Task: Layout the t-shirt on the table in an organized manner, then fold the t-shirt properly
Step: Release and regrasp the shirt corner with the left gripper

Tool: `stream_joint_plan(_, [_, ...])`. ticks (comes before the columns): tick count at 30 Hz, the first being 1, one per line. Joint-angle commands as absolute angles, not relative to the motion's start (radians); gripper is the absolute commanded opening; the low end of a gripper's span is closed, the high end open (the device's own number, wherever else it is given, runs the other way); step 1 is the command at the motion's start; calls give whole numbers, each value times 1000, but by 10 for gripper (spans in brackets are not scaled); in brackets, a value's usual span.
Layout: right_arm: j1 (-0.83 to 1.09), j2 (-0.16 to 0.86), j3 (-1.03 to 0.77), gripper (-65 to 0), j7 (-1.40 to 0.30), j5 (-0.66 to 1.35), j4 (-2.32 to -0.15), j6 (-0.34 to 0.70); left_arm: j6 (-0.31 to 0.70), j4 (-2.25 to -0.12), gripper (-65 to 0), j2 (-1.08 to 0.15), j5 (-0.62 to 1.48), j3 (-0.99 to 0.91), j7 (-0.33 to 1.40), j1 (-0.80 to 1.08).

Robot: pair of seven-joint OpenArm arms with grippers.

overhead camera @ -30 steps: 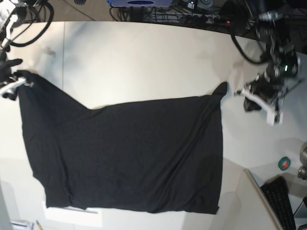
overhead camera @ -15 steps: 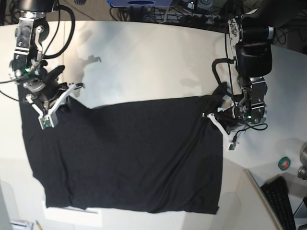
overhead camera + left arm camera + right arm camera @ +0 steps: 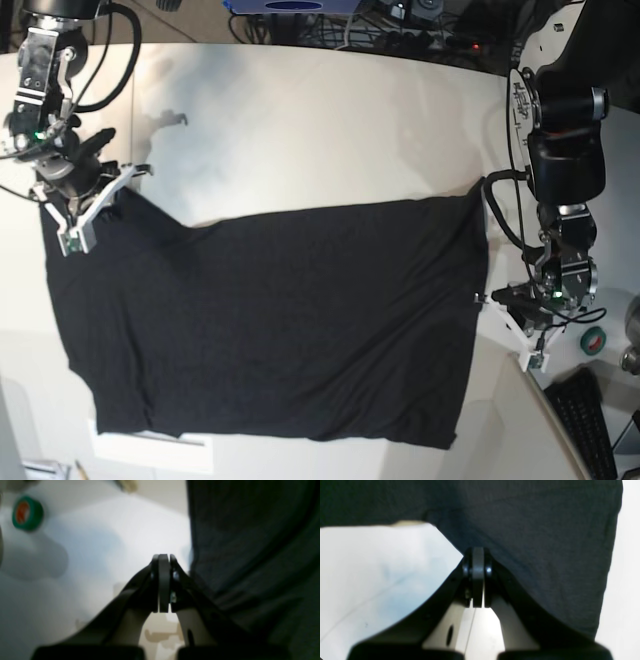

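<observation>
Black t-shirt (image 3: 290, 310) lies on the table (image 3: 300, 130); left hand (image 3: 164, 555) and right hand (image 3: 477, 548) (both empty) are closed.

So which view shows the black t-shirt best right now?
The base view, as it takes in nearly the whole t-shirt, both sides included. The left wrist view shows only a part, dark and blurred; the right wrist view shows another part, more crisply.

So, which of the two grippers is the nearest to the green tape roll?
The left gripper, beside the keyboard; the right gripper is over the shirt.
</observation>
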State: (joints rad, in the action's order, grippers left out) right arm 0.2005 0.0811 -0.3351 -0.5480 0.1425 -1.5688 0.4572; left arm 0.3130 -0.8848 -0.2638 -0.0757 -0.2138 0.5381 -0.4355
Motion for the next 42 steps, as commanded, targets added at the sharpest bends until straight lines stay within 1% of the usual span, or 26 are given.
stream_joint_plan(1, [189, 90, -357, -650, -524, 153, -1589, 458, 311, -940, -650, -274, -70, -220, 530, -427])
stream_joint_plan(4, [183, 90, -412, -650, -524, 153, -1584, 461, 312, -1079, -650, -268, -56, -209, 631, -328])
stream_joint_plan(6, [182, 90, -432, -650, -522, 153, -1584, 464, 312, -1141, -650, -249, -21, -208, 656, -257])
stream_joint_plan(12, [182, 104, -440, -650, -522, 153, -1584, 464, 311, -1161, -650, -243, -1, -214, 661, -140])
stream_joint_plan(16, [182, 102, -440, -650, -522, 153, -1584, 464, 311, -1147, -650, -234, -1, -208, 654, -99])
stream_joint_plan(20, [182, 101, -440, -650, -522, 153, -1584, 464, 311, -1076, -650, -237, -2, -209, 645, -114])
stream_joint_plan(23, [183, 101, -440, -650, -524, 153, -1584, 464, 311, -1027, -650, -240, -12, -209, 601, -159])
stream_joint_plan(27, [188, 101, -440, -650, -524, 153, -1584, 464, 311, -1013, -650, -265, -12, -208, 601, -214])
stream_joint_plan(29, [188, 99, -440, -650, -524, 153, -1584, 464, 311, -1032, -650, -265, -1, -216, 611, -236])
stream_joint_plan(33, [189, 102, -441, -650, -524, 153, -1584, 464, 312, -1162, -650, -257, -1, -209, 739, -228])
stream_joint_plan(36, [189, 102, -441, -650, -524, 153, -1584, 464, 312, -1190, -650, -222, -1, -208, 745, -222])
stream_joint_plan(42, [183, 102, -441, -650, -524, 153, -1584, 464, 314, -1052, -650, -188, -1, -185, 742, -266])
